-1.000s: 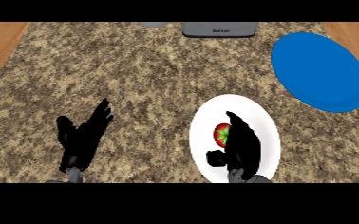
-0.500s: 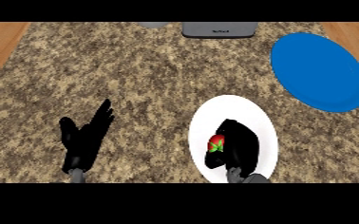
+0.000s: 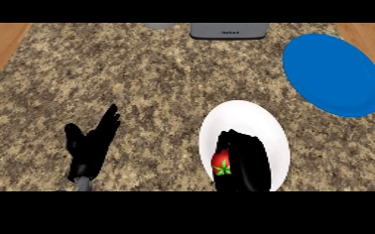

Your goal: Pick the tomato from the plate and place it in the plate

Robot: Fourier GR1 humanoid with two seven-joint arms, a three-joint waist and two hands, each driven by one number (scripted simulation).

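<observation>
Change: curled tighter round the tomato than a moment before.
Right hand: clasped the tomato, over the white plate.
Left hand: rested with fingers straight, lower left.
Blue plate: sat at right, apart.

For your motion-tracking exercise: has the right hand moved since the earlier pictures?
Yes. The right hand has drawn toward the white plate's near edge and curled round the tomato.

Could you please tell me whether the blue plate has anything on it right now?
Empty: the blue plate shows bare blue; the tomato is over the white plate.
</observation>
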